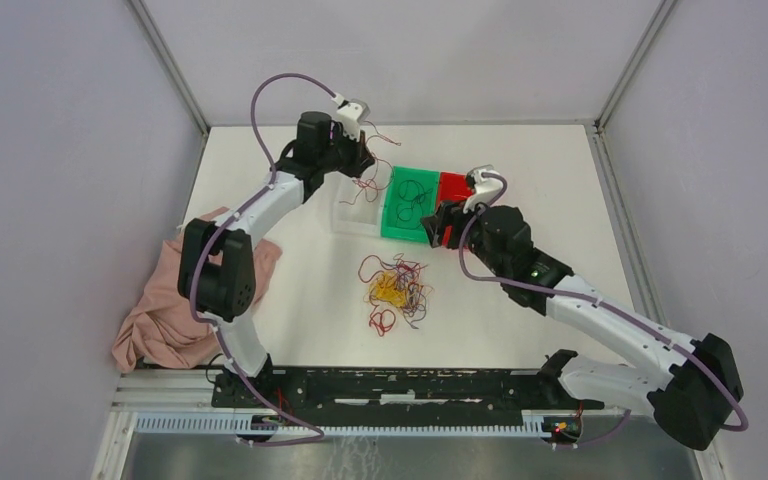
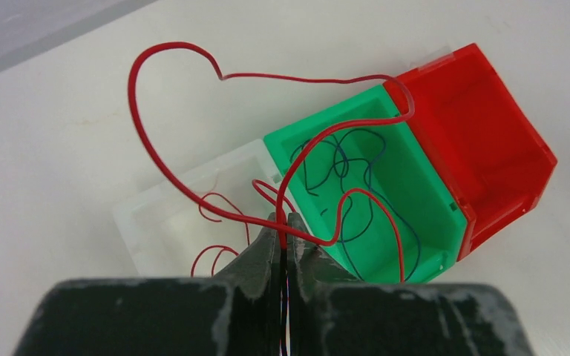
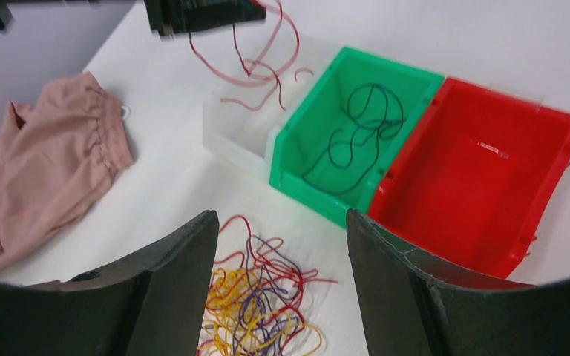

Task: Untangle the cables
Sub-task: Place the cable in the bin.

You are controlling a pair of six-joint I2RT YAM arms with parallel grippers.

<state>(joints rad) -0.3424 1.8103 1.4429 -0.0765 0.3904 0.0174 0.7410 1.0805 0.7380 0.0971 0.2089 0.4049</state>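
Red, yellow, dark cables (image 1: pixel 395 290); green bin (image 1: pixel 405 234)

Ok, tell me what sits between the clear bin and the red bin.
The green bin sits there, side by side with the clear bin and the red bin; the right wrist view shows it most clearly.

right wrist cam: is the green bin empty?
No, a dark blue wire lies looped on the floor of the green bin.

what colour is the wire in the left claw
Red; the wire shows best in the left wrist view.
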